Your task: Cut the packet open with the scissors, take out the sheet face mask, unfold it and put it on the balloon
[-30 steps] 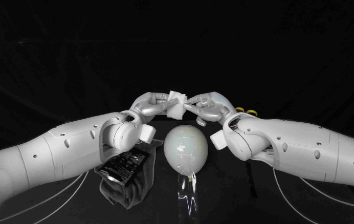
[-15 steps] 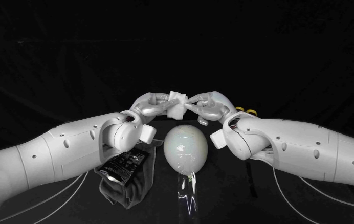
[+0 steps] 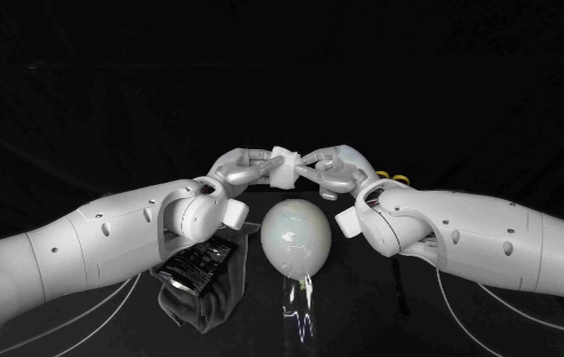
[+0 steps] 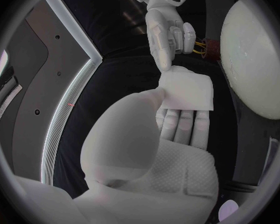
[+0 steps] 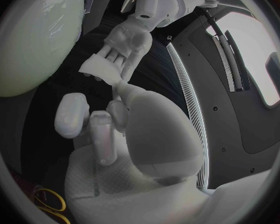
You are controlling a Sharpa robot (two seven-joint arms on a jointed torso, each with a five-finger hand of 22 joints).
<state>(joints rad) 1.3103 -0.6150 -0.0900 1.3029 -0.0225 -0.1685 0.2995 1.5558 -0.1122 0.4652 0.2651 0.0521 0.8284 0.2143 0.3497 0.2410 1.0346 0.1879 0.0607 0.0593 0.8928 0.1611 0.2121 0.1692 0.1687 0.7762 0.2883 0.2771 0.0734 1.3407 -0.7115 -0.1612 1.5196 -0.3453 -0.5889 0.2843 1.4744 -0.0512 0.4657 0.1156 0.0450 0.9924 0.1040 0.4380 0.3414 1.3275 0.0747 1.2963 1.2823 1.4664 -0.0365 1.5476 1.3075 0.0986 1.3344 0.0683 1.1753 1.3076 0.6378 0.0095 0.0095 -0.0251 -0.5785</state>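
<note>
**Mask drawn up tighter between my hands, still folded**

Since a second ago the sheet face mask (image 3: 282, 168) has bunched up a little. Its lower edge hung further down toward the balloon (image 3: 294, 239) then, and now it sits as a shorter white wad, while my hands have barely shifted. It is up in the air just beyond the balloon, touching nothing but my fingers, and it is not yet opened out.

My left hand (image 3: 241, 168) has it clamped between thumb and fingers. My right hand (image 3: 332, 169) pinches its right edge with the fingertips, the other fingers standing apart.

The weak point, as I judge it, is that right-hand pinch. It sits on very little material, and a sheet like this is likely damp and clingy. If I have caught every layer at once, pulling my hands apart will only stretch or tear it. If I have caught too little, the edge slips free and the wad flops from my left hand.

The balloon is held to the desk (image 3: 364, 316) with clear tape right under my wrists. A dropped mask or a brushing forearm could still nudge it toward the packet (image 3: 197, 261) on its dark cloth (image 3: 206, 300), or toward the scissors (image 3: 399, 179) by my right arm
</note>
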